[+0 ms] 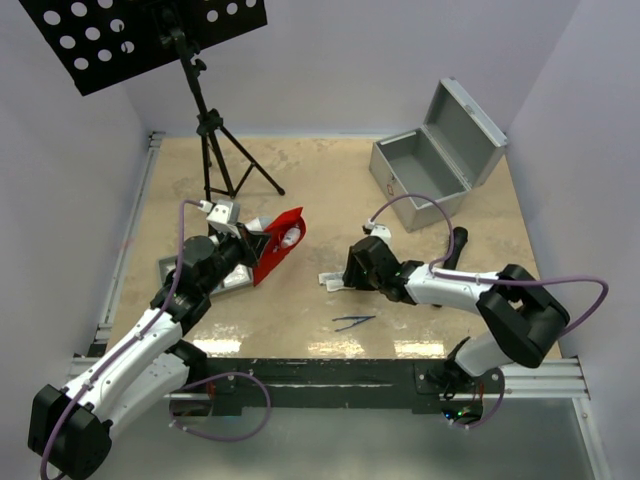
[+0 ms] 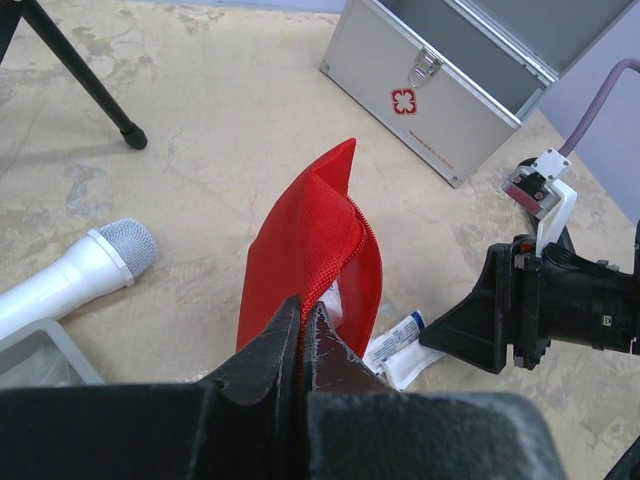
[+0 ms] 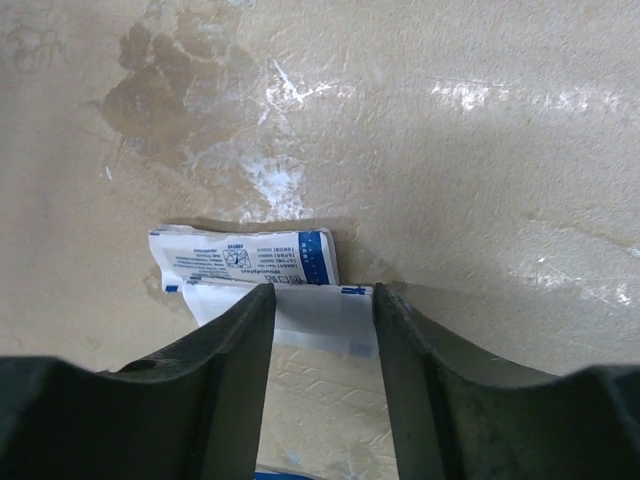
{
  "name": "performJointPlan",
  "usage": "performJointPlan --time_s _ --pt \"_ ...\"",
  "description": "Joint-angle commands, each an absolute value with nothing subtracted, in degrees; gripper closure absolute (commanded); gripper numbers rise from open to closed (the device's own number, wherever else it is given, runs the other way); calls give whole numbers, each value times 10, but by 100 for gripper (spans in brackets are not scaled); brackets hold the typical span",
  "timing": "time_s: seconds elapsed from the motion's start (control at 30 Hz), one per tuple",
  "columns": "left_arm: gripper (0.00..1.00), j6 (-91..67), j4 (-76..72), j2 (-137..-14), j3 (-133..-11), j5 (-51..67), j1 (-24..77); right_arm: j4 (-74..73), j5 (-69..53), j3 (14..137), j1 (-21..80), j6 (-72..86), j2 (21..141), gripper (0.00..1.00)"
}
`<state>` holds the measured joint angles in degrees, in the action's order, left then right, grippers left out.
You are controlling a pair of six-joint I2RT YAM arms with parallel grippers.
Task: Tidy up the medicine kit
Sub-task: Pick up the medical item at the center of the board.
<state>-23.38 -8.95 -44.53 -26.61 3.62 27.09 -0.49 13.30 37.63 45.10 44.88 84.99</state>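
Left fingers [image 2: 275, 350] clench the red pouch [image 2: 310, 240]. Right fingers [image 3: 230, 340], parted beside it, straddle a sachet [image 3: 320, 318]. Pinching it probably comes next.

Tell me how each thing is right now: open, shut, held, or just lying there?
Metal case: open, lid tipped back.
Red pouch: mouth gaping, held upright by one edge.
Left pincer: shut on the red pouch.
Right pincer: open, fingers either side of a white packet.
White packets: lying flat on the table.
Tweezers: lying flat, nothing touching them.
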Motion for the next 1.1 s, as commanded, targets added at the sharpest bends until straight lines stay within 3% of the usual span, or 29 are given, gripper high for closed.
performJointPlan --time_s 0.0,0.07,0.17,0.3,0.57,0.8,1.07 --pt "100 -232 -108 -439 -274 35 273 15 119 363 452 445 818 55" --pt "100 -234 -111 -442 -275 36 273 17 110 356 452 445 807 65" --pt "100 -235 -112 -445 -275 38 272 22 100 342 453 444 790 68" --pt "100 -236 -113 -448 -275 39 272 32 80 325 453 438 781 61" --pt "100 -240 -115 -452 -275 40 272 44 62 323 452 424 805 59" --pt "100 -240 -112 -451 -276 38 273 49 63 329 452 435 824 48" --pt "100 -239 -112 -454 -277 38 273 52 62 336 453 424 829 70"
